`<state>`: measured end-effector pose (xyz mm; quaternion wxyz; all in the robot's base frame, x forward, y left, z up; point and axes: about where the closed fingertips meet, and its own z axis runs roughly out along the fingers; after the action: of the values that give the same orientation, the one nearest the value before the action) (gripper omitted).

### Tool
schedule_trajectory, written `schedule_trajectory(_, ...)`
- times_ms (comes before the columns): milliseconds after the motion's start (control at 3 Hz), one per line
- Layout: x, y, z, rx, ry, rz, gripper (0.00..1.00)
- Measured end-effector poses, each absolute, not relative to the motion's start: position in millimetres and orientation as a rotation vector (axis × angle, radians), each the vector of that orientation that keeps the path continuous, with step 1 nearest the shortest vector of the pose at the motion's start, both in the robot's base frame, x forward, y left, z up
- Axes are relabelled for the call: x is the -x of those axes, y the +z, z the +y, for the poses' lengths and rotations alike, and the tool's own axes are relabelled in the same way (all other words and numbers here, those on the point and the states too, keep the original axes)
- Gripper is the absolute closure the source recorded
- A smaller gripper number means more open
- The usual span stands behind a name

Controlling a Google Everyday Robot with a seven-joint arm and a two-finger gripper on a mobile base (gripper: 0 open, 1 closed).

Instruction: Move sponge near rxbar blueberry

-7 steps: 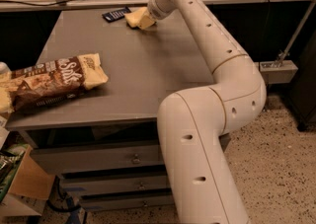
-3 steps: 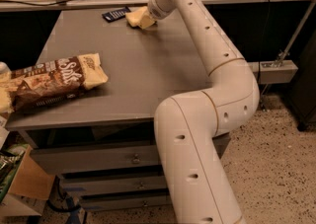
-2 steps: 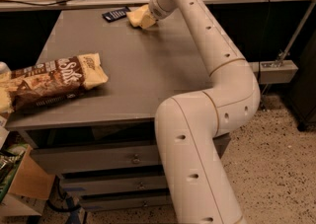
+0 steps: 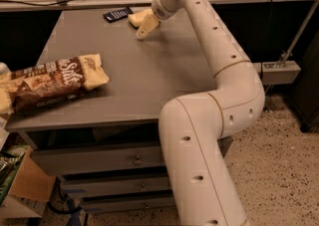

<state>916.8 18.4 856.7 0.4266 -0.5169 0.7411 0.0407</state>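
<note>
The sponge [image 4: 135, 17], a pale yellow foam block, lies on the grey table [image 4: 149, 80] at the far edge. The rxbar blueberry [image 4: 118, 14], a flat dark navy wrapper, lies just left of it, almost touching. My gripper [image 4: 145, 27] reaches in from the right on the long cream arm. It sits at the sponge's near right side, pointing down and left at the tabletop. It covers part of the sponge's right end.
A big brown-and-cream snack bag [image 4: 52, 81] lies at the table's left front edge. My arm [image 4: 219, 70] crosses the table's right side. Drawers [image 4: 99, 159] sit under the table. A counter [image 4: 99, 1] runs behind it, and boxes [image 4: 20, 185] stand on the floor at left.
The gripper has opened and risen a little and now stands off the sponge's near side. The sponge stays next to the blue bar.
</note>
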Motion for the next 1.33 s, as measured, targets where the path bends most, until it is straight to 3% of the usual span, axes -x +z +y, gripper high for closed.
schedule_trajectory(1333, -848.4, 911.3, -26.0, 1.223, 0.467, 1.792, 0.0)
